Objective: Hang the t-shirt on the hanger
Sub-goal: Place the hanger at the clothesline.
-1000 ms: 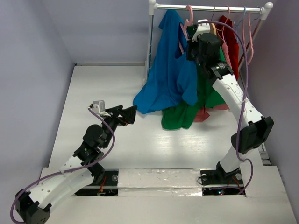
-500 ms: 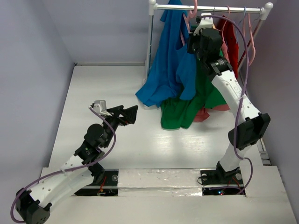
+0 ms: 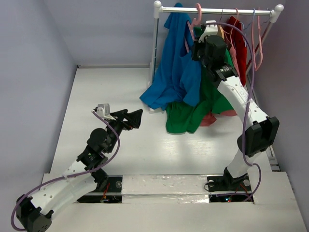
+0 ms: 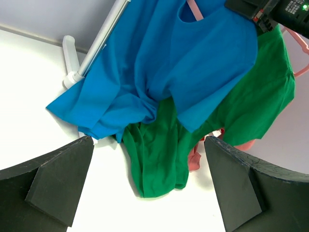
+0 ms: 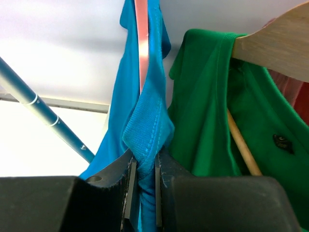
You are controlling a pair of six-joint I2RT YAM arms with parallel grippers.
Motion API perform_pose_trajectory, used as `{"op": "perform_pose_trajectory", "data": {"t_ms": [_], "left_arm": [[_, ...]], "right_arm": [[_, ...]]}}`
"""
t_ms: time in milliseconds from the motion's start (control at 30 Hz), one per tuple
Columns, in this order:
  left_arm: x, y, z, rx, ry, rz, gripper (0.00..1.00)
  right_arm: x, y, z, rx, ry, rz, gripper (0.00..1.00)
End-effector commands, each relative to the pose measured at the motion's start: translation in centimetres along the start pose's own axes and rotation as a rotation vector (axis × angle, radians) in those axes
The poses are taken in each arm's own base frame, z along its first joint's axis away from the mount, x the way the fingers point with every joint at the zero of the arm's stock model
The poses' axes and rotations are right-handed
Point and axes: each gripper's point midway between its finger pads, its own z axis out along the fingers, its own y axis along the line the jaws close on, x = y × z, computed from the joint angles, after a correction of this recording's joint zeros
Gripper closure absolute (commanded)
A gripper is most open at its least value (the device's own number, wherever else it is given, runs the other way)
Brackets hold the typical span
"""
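Far right corner of desk [image 3: 111,87]: the t-shirt [image 3: 176,72] hangs under the clothes rail [image 3: 217,9], with its lower hem lying bunched on the desk.
- The hanger [image 3: 196,14] runs up through the neck opening and its hook is level with the rail. Cannot tell whether it is hooked on.
- Right pincer [image 5: 144,179] is nearly closed, pinching a fold of blue fabric just below the pink strip.
- Left pincer [image 3: 134,118] is wide and holds nothing, over the desk's left half, well apart from the clothes.

Judgement: mostly done. What is left is settling the hook, letting go, and perhaps straightening the shoulders.

Views:
- Right wrist alone shows the pinch, and a wooden hanger [image 5: 275,43] carrying the green shirt [image 5: 207,106] just beside it.
- Left wrist shows the pooled hem and a post foot.
- Top alone shows the hook.
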Motion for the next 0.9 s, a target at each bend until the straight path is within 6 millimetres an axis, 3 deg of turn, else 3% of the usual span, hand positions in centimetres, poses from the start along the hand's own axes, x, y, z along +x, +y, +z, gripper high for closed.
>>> {"op": "perform_pose_trajectory", "data": {"t_ms": [0,33,167,267,433,500,533,567,633,667,733,867], "left_arm": [[-1.1,-0.6,0.0,0.027,-0.048,-0.01,0.01],[-1.1,-0.6,0.0,0.03,-0.048,-0.012,0.01],[-1.1,-0.6,0.0,0.031,-0.047,-0.015,0.01],[-1.3,-0.6,-0.1,0.031,-0.053,-0.018,0.01],[-1.4,-0.7,-0.1,0.032,-0.057,-0.021,0.01],[-1.5,-0.7,-0.2,0.031,-0.059,-0.024,0.01],[-1.5,-0.7,-0.2,0.03,-0.06,-0.026,0.01],[-1.6,-0.7,-0.2,0.029,-0.062,-0.025,0.01],[-1.7,-0.7,-0.3,0.028,-0.066,-0.029,0.01],[-1.8,-0.7,-0.3,0.028,-0.068,-0.031,0.01],[-1.9,-0.8,-0.4,0.032,-0.074,-0.04,0.01],[-2.9,-1.7,-0.4,0.054,-0.084,-0.065,0.01]], "right_arm": [[-4.5,-0.3,-2.4,-0.013,-0.132,0.041,0.93],[-4.5,-0.3,-2.7,-0.016,-0.133,0.04,0.9],[-4.9,-0.7,-4.0,-0.01,-0.149,0.036,0.6],[-5.6,-0.9,-5.3,-0.015,-0.168,0.045,0.43],[-7.8,-0.9,-8.4,-0.037,-0.218,0.077,0.22],[-7.6,-1.1,-9.2,-0.034,-0.222,0.089,0.13],[-8.8,-1.6,-10.7,-0.022,-0.256,0.115,0.12],[-8.0,-1.8,-11.0,-0.016,-0.262,0.124,0.0],[-8.5,-2.5,-12.5,0.005,-0.318,0.157,0.0],[-9.8,-2.9,-14.7,-0.001,-0.373,0.176,0.0],[-8.9,-3.0,-16.0,-0.015,-0.385,0.19,0.0],[-9.8,-2.9,-21.0,-0.088,-0.512,0.25,0.0]]}}
